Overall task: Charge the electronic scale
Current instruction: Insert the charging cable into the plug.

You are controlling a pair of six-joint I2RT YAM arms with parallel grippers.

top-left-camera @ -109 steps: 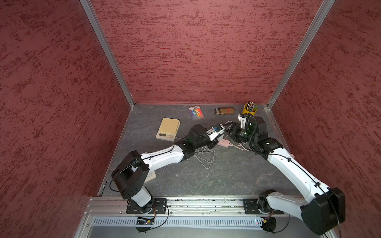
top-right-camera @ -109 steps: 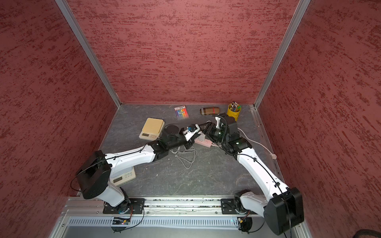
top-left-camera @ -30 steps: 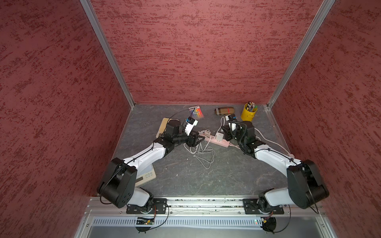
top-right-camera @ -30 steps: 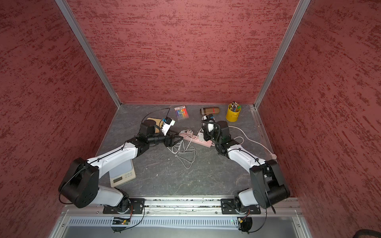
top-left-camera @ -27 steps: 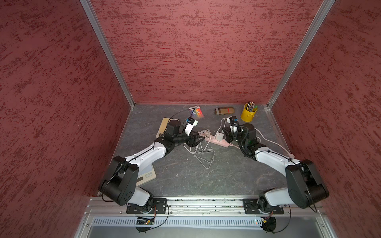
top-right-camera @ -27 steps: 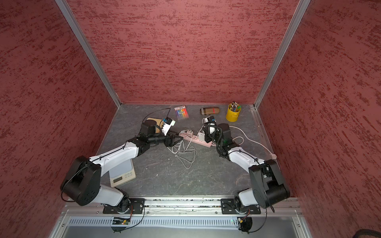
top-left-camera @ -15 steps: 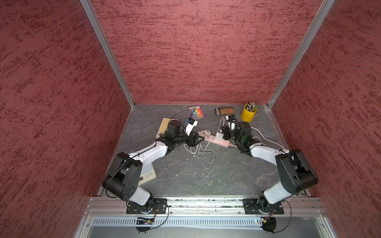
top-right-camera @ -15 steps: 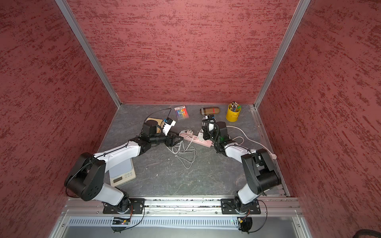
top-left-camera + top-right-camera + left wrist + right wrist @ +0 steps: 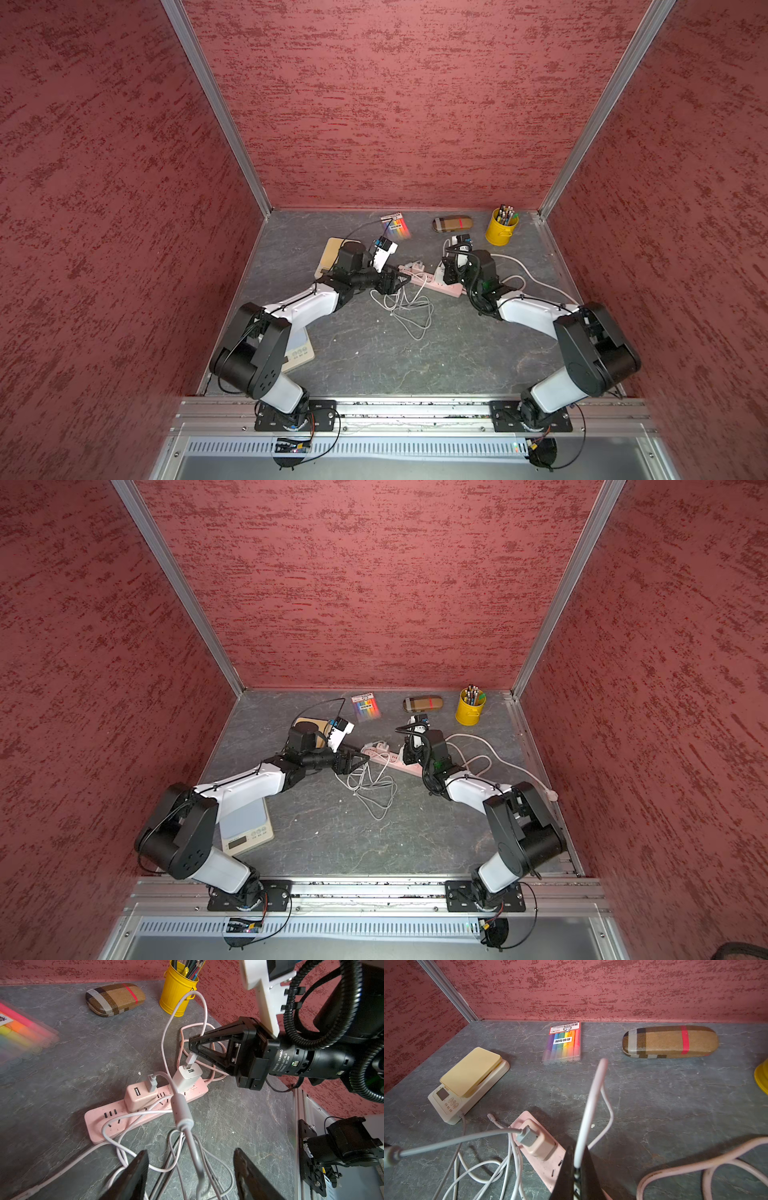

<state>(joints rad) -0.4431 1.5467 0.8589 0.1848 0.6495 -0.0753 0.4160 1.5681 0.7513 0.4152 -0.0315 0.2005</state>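
The electronic scale [image 9: 467,1082], white with a cream platform, lies at the back left [image 9: 330,251]. A grey cable [image 9: 462,1114] leaves its front and ends in a USB plug [image 9: 527,1137] seated in a pink adapter [image 9: 139,1096] on the pink power strip [image 9: 112,1122]. My left gripper [image 9: 191,1167] is open, its fingers [image 9: 135,1176] either side of that grey cable. My right gripper [image 9: 577,1167] is shut on a white cable's USB plug [image 9: 191,1059], whose metal tip sits at the port of a white adapter [image 9: 187,1077] on the strip.
A second scale [image 9: 245,825] lies under my left arm's elbow. Loose cable loops [image 9: 409,309] lie in front of the strip. A marker pack [image 9: 563,1043], a plaid case [image 9: 670,1042] and a yellow pencil cup [image 9: 501,227] line the back wall.
Since the oldest frames my left gripper has drawn back to the left of the strip. In the last second my right arm's elbow has folded lower while its gripper stays at the white adapter.
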